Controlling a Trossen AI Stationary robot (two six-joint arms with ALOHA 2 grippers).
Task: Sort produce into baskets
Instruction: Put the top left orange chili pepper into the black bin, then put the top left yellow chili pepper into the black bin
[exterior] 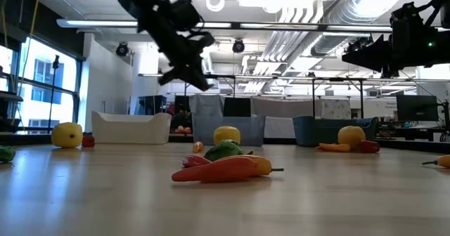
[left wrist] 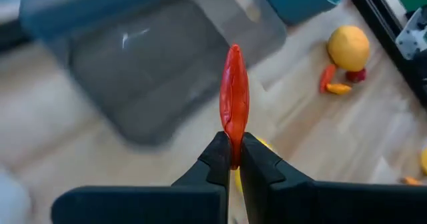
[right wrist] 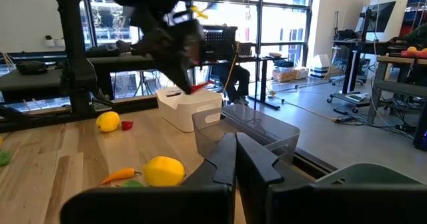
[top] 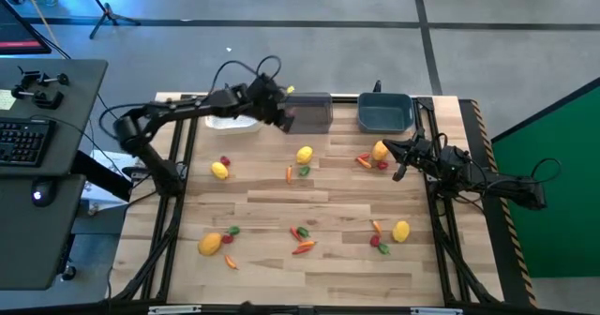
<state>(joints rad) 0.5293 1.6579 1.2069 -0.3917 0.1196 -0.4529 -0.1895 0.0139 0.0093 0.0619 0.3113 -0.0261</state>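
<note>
Three baskets stand in a row along the far edge of the tabletop (top: 319, 259): the left basket (top: 232, 122), the middle basket (top: 314, 113) just beside it, the right basket (top: 385, 113) near the far right corner. The left end effector (top: 284, 120) hangs above the middle basket's left end, clamping a slim chili piece (left wrist: 234, 97). The right end effector (top: 401, 168), its fingers together, sits in front of the right basket. The rest of the produce (top: 305, 155) lies scattered across the tabletop in front of the baskets.

The left arm hides part of the white bin (top: 232, 122).
</note>
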